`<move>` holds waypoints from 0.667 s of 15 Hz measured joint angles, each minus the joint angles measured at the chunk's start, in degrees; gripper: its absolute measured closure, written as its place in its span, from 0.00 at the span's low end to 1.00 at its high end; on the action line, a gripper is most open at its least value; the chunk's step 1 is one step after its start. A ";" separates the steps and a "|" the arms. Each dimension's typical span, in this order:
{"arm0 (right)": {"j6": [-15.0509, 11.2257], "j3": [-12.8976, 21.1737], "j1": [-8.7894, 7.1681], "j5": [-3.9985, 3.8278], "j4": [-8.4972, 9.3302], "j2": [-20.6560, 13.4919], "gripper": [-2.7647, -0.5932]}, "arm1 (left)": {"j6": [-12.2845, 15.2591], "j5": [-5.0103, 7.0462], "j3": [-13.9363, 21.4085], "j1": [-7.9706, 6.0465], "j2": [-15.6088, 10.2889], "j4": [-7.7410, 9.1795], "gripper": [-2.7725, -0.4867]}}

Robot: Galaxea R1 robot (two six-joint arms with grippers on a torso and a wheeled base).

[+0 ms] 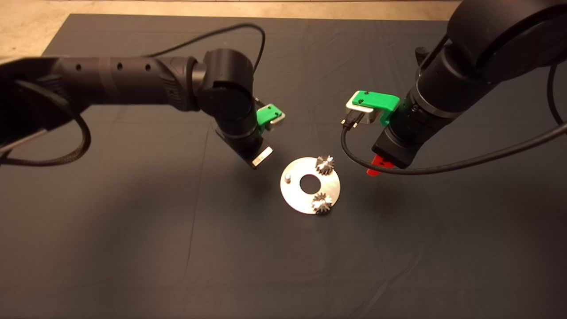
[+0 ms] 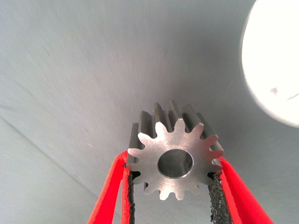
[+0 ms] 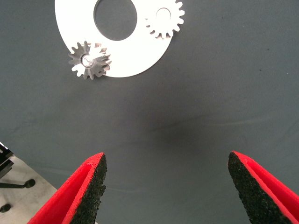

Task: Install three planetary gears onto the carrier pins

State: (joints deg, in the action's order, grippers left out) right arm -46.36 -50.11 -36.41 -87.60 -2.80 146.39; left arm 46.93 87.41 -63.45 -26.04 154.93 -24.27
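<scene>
Nearest, on the disc at mid-mat: one gear seated at the near right rim, a bare pin at the left, a second gear at the far right rim. Just left of the disc, the left gripper, clamped on a third gear, apparently above the mat. Right of the disc, the right gripper, fingers spread wide, holding nothing.

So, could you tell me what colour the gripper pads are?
Black pads, clearest in the right wrist view.
</scene>
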 joint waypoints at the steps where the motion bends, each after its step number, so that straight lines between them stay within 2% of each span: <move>1: -0.02 0.71 -0.11 -0.09 0.06 -0.34 0.39 | 0.15 0.05 0.15 0.33 0.33 0.08 0.87; 2: -0.02 1.66 -0.16 -0.15 0.28 -0.71 0.39 | 0.20 0.00 0.28 0.74 0.75 0.14 0.87; 7: -0.05 8.62 -0.74 -0.08 4.21 -0.68 0.39 | 0.42 0.02 0.33 0.77 4.35 0.21 0.88; 10: -2.44 13.70 -0.74 -0.05 5.52 -0.66 0.39 | 0.45 0.05 0.33 0.77 5.88 0.24 0.88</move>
State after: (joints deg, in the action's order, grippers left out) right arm -48.80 -36.41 -37.16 -87.65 2.72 145.73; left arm 47.37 87.46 -63.12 -25.27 160.81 -24.03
